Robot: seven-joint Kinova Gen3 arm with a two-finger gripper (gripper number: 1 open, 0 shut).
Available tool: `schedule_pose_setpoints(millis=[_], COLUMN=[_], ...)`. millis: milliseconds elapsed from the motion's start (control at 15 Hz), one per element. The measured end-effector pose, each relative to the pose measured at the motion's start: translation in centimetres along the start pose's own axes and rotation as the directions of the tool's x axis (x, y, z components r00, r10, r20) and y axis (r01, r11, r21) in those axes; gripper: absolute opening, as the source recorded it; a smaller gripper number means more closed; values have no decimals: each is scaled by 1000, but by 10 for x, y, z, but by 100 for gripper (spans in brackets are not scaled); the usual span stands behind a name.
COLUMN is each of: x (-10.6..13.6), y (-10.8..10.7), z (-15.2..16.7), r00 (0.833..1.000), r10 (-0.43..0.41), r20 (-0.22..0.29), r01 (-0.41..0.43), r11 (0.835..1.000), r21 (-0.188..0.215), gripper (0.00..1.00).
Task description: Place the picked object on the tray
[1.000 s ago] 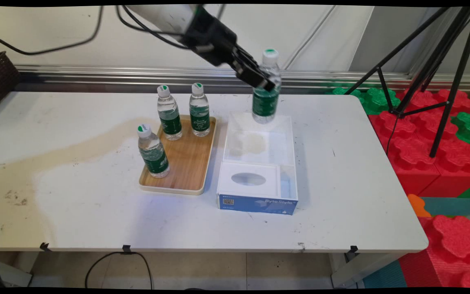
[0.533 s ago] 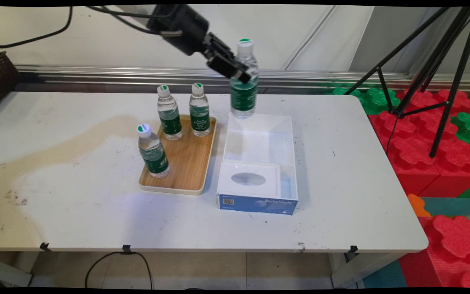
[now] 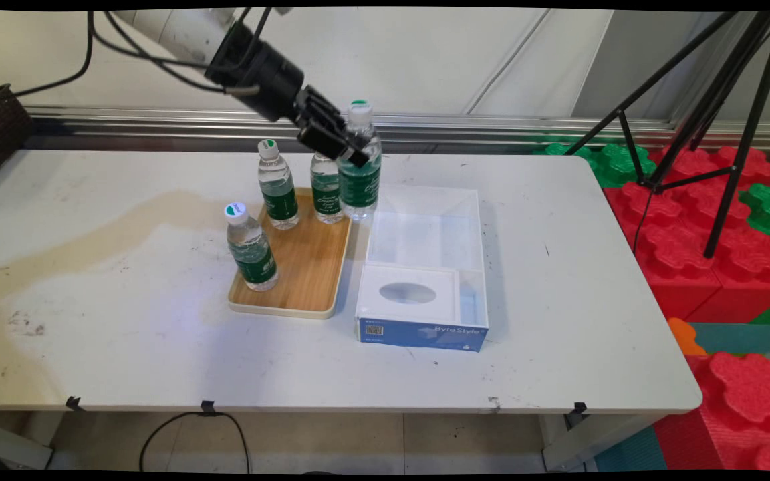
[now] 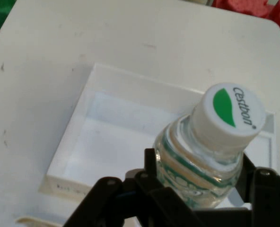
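Leftward and lower than half a second ago, the pincer [image 3: 353, 148] now carries its water bottle [image 3: 359, 175] from above the white box [image 3: 425, 267] to the edge of the wooden tray [image 3: 295, 267], just above centre frame. It is clamped on the bottle's upper body below the white-and-green cap [image 4: 230, 111], the bottle upright and clear of the worktop [image 3: 124, 321]. Three more water bottles [image 3: 277, 187] stand on the tray; one at its far end is partly hidden behind the held one. Beneath the bottle, the hand view shows the box's open white compartment [image 4: 107, 142].
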Motion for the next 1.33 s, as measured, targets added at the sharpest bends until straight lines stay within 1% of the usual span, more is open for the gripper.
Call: schedule_pose_setpoints(millis=[333, 667, 867, 1200, 1333], x=[-34, -61, -77, -93, -98], y=[-4, -7, -10, -11, -11], z=[8, 14, 16, 17, 19], r00=[999, 997, 996, 994, 994], r10=[-31, -48, -56, -62, -65], r20=[31, 56, 72, 87, 85], r01=[30, 46, 52, 57, 59], r11=[999, 998, 997, 996, 996], r21=[19, 33, 49, 65, 70], gripper=[0, 0, 0, 0, 0])
